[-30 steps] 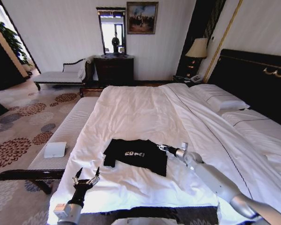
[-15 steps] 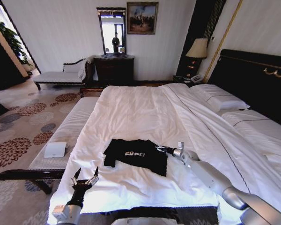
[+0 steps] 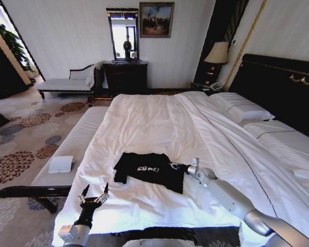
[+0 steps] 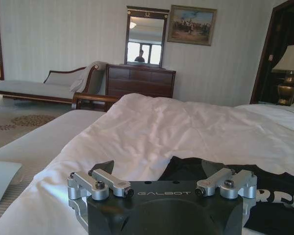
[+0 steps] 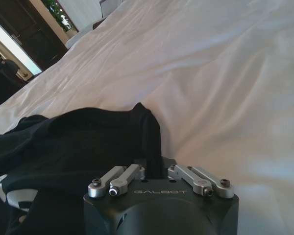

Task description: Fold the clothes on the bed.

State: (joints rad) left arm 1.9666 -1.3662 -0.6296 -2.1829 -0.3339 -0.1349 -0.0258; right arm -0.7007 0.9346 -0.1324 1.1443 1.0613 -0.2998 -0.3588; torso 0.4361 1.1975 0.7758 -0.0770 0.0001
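Head view: black T-shirt point(image 3: 149, 171) lies flat on white bed point(image 3: 159, 123), near foot edge. Right gripper point(image 3: 174, 166) at shirt's right edge. Left gripper point(image 3: 95, 196) hovers nr bed corner, jaws wide open, empty.
Left wrist view: fingers point(image 4: 106, 181) spread, shirt just beyond.
Right wrist view: jaws pinched on shirt's edge point(image 5: 146, 142).

Open white bed point(image 3: 144, 123) all around the T-shirt point(image 3: 149, 170); striped bench point(image 3: 74, 149) alongside its left edge.

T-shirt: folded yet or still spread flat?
Partly folded: the T-shirt lies compact on the bed, lettering up, right tool at its edge.
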